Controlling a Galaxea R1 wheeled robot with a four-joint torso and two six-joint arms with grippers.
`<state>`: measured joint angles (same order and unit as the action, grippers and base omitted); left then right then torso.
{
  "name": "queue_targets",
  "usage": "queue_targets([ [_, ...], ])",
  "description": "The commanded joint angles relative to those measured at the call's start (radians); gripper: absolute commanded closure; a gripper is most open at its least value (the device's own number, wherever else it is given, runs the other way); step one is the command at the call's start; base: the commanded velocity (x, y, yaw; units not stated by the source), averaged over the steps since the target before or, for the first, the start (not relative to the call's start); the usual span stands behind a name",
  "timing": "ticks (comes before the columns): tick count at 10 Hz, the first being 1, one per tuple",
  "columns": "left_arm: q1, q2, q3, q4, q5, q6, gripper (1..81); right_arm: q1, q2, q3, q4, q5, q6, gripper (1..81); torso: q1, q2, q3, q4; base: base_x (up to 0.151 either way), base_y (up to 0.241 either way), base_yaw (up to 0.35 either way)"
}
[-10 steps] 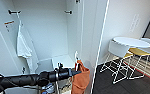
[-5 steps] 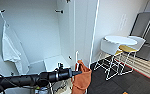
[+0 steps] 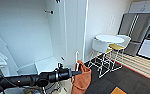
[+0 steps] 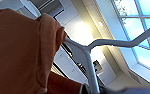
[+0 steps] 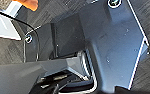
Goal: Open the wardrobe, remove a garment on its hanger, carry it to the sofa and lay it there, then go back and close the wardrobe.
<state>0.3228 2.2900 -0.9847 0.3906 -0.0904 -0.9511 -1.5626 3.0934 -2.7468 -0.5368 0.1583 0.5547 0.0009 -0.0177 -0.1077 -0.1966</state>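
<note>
Nearby, white chairs (image 3: 101,47) and round table (image 3: 109,38) flank the open wardrobe (image 3: 66,32).

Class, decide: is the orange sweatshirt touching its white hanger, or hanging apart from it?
Touching. In the left wrist view the orange sweatshirt is draped directly over the white hanger, with the fabric folded around its shoulder and no gap between them.

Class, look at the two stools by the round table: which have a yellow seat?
Both the farther stool, on the fridge side of the round table, and the nearer stool.
</note>
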Motion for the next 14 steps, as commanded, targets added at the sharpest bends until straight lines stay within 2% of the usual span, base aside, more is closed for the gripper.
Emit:
queue_targets([
  [1,-0.164,-0.009,0.061,0.053,-0.106,0.018,81.1,0.032,0.004,0.003,-0.012,-0.039,-0.002,1.0,0.0,0.0,0.0,0.0,0.0,0.0,-0.235],
  [14,-0.164,-0.056,0.106,0.103,-0.106,0.018,81.1,0.029,0.01,0.0,-0.011,-0.045,-0.002,1.0,0.0,0.0,0.0,0.0,0.0,0.0,-0.245],
])
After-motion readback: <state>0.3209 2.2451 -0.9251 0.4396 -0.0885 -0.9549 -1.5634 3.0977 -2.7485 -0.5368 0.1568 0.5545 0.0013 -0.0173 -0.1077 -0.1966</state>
